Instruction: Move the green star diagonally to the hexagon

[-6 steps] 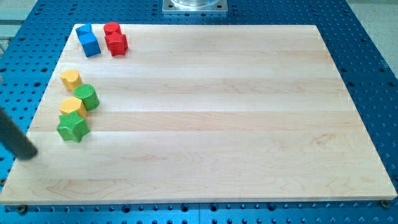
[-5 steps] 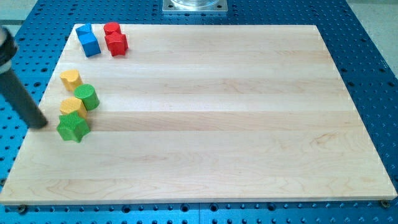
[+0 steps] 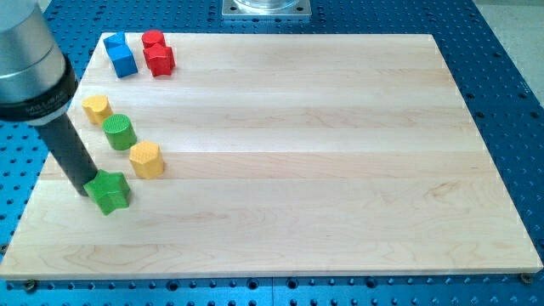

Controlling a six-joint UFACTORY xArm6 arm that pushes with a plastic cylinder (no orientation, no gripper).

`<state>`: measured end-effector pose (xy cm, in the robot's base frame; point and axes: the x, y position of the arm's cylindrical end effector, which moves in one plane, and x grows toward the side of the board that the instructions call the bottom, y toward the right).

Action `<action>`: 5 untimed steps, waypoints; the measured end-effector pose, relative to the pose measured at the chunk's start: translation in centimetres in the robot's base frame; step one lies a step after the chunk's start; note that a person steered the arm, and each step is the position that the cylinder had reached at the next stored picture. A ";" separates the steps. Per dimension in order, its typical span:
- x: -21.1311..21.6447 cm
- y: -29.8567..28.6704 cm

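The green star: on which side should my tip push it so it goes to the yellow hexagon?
Push its lower-left side. My tip already touches the green star on the view's left, and the yellow hexagon lies up and to the right, so probably come from slightly lower.

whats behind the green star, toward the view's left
My tip sits right against the green star on its left side. The star covers the very contact point, so actual touching can't be confirmed.
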<state>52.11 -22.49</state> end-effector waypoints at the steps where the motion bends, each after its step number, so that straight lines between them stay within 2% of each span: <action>1: 0.2 4.8; 2: 0.2 8.9; 3: 1.7 3.5; 4: 3.5 8.5; 5: 3.1 10.5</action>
